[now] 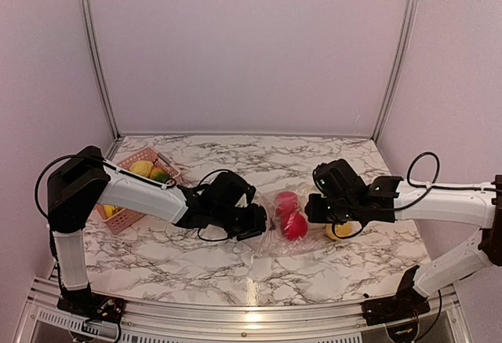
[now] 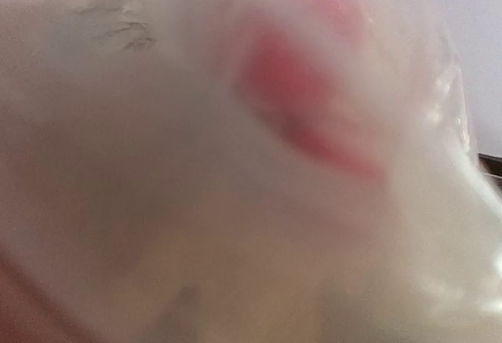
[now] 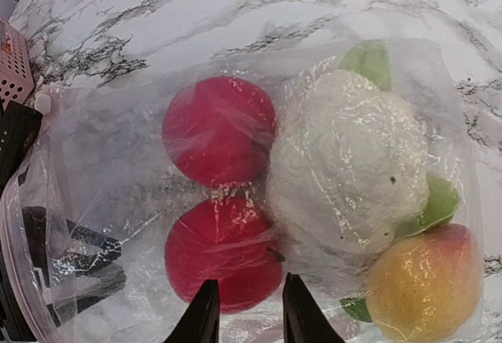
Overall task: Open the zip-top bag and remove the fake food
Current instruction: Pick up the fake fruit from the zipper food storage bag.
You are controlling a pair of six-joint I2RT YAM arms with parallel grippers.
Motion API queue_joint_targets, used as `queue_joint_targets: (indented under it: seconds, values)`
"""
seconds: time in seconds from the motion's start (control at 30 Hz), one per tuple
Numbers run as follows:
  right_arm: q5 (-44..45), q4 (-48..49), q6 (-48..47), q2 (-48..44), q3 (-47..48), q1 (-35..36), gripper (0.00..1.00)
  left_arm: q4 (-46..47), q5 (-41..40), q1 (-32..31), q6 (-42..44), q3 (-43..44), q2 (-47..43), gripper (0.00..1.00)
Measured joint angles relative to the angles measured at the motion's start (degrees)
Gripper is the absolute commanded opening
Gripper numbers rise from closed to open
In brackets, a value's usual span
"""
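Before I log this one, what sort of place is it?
Likely a lab test booth, not a home: plain pale walls with aluminium posts, a marble-patterned table, and fake food in a zip-top bag.

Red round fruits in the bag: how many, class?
2: one red fruit just ahead of the right fingers, the other beyond it, both beside the cauliflower; others may hide.

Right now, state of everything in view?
zip-top bag: lying flat, seal unclear
fake food: inside the bag
pink basket: upright, partly filled
left gripper: at bag's left end, jaws unclear
right gripper: jaws slightly apart above the bag
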Motion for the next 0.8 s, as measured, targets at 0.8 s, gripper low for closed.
queue_joint_targets:
  seconds: [0.8]
  values:
    - [-1.73,9.75,1.14,8.52,-1.55,-0.26,0.20,-0.52,0.92,0.00,1.68,2.78,0.70,0.60]
